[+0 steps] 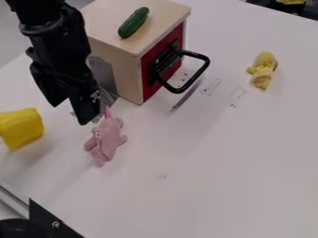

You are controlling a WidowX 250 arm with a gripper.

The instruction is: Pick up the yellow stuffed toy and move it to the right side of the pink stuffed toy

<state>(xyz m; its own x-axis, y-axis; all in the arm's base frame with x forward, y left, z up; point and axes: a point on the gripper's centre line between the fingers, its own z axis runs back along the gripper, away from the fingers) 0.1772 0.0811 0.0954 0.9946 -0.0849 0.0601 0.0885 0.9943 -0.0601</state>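
Where the gripper (69,115) hangs, pink toy (107,138) (plush), just beside it

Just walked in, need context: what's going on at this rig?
The gripper hangs open right beside a pink plush that lies on the table; I see nothing in its grip. A yellow object is on its other side. A cucumber lies on the box, and a yellow toy lies farther off.
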